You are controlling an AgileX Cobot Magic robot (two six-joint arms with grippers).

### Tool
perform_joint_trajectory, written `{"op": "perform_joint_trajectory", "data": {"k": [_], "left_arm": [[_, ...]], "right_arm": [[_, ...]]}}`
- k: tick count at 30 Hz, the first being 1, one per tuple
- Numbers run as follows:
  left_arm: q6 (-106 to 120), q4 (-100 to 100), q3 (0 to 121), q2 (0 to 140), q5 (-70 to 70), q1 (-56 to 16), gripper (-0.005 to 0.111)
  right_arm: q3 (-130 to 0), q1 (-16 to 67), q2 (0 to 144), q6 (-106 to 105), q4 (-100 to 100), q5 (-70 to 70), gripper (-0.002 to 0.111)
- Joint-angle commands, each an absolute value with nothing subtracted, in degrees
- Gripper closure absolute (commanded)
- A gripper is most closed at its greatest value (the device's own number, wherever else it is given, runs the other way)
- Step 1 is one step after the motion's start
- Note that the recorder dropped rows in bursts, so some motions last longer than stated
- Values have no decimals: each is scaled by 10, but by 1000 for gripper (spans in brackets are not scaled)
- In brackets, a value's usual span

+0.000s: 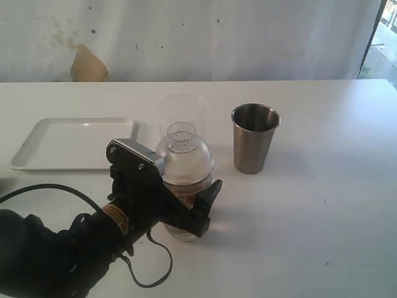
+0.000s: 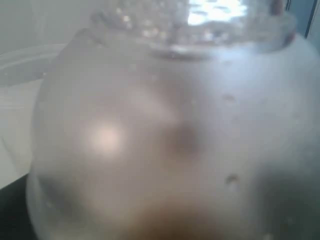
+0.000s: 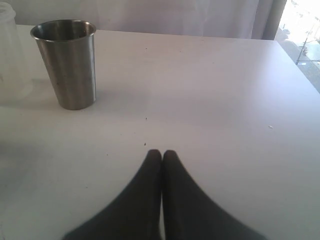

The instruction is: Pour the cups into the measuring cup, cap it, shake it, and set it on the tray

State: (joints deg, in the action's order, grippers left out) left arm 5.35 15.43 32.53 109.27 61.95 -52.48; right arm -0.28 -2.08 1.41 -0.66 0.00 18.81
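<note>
Capped measuring cup (image 1: 186,185) near centre of table (image 1: 322,217), light, stiff, slick plastic (cap (image 1: 184,154) may pop), best taken round its lower body, below where left pincer (image 1: 197,202) stands spread; tray (image 1: 37,162) far left; right pincer (image 3: 161,155) pressed together.

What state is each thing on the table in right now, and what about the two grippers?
measuring cup: upright on the table, capped.
domed lid: seated on the measuring cup.
steel tumbler: upright, standing apart.
frosted cup: upright behind the measuring cup.
tray: flat on the table, nothing on it.
left gripper: open, jaws either side of the measuring cup.
right gripper: shut, holding nothing.
</note>
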Motion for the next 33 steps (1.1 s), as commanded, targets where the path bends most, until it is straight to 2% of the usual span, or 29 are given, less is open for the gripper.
{"op": "perform_joint_trajectory", "data": {"k": [1, 6, 8, 9, 12, 13, 14, 21, 28, 33], "left_arm": [[54, 150, 327, 1093, 638, -526, 2], [54, 148, 327, 1093, 652, -526, 3], [54, 148, 327, 1093, 669, -526, 15], [54, 148, 327, 1093, 678, -526, 24], [54, 148, 327, 1093, 693, -526, 75], [54, 148, 327, 1093, 697, -526, 98], [58, 148, 327, 1093, 699, -526, 106], [39, 128, 328, 1083, 700, -526, 105], [37, 117, 348, 955, 700, -527, 107], [195, 327, 350, 853, 654, -526, 107]], "right_arm": [[0, -23, 11, -5, 0, 183, 108], [0, -23, 11, -5, 0, 183, 108], [0, -23, 11, -5, 0, 183, 108], [0, -23, 11, -5, 0, 183, 108], [0, -23, 11, -5, 0, 183, 108], [0, -23, 11, -5, 0, 183, 108], [0, -23, 11, 4, 0, 183, 108], [0, -23, 11, 12, 0, 183, 108], [0, -23, 11, 12, 0, 183, 108], [0, -23, 11, 12, 0, 183, 108]]}}
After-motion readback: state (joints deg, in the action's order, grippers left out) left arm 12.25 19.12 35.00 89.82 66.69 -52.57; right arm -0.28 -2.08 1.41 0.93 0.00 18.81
